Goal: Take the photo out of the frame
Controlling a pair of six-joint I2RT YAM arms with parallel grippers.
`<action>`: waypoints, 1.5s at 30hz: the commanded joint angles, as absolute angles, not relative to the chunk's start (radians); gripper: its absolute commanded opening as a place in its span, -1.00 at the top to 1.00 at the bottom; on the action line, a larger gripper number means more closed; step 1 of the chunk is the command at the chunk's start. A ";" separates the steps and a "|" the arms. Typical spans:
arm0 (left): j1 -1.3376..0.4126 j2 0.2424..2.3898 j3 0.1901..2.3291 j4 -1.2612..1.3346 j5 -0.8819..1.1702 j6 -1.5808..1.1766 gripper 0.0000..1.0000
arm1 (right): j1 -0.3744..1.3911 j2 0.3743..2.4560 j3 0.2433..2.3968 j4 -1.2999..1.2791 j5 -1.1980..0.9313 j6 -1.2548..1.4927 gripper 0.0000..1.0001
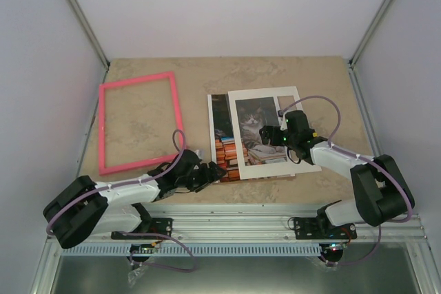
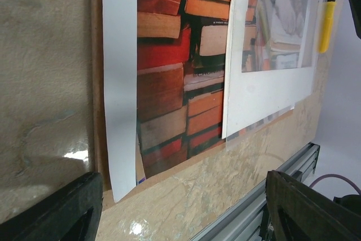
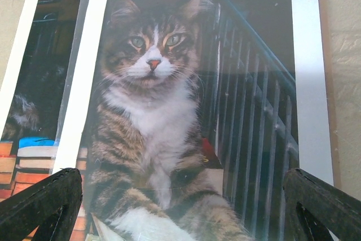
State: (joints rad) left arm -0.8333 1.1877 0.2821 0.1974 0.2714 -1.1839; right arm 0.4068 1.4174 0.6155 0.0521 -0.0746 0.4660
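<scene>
Frame: lies flat at far left of counter, bare counter showing through its opening. Nothing in it.

Photo: centre of counter, well apart from the frame, face up. A white mat lies askew over its right part, with the cat showing through the window and the book stacks exposed to the left. A brown backing board peeks out along the photo's left edge, underneath. The near-left corner of the photo curls up slightly off the board.

Left gripper: low at the photo's near-left corner, jaws apart, holding nothing. The corner sits just ahead of the fingers.
Right gripper: poised over the mat's window, jaws spread wide, nothing between them. It does not touch the sheet.

Judgement: the frame is already off. What remains is separating the print from the mat and board.

How to do it well:
- Use the curled corner and slide one left finger under the print only, staying above the board.
- Close lightly, since paper creases easily.
- Have the right gripper pin or shift the mat so it does not drag along with the print.
- Draw the print out sideways and low, not upward.

Risk: catching board and print together.
</scene>
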 commanded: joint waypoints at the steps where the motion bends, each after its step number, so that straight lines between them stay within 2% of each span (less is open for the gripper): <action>1: -0.840 1.174 0.273 0.199 0.268 -1.194 -0.62 | 0.404 1.431 0.615 0.074 -0.082 0.460 -0.95; 45: -0.852 1.169 0.270 0.221 0.283 -1.206 -0.58 | 0.404 1.428 0.615 0.072 -0.082 0.460 -0.95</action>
State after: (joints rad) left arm -0.8463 1.1908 0.2703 0.2264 0.2893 -1.2026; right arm 0.4072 1.4200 0.6155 0.0521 -0.0753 0.4660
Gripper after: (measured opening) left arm 0.793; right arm 0.976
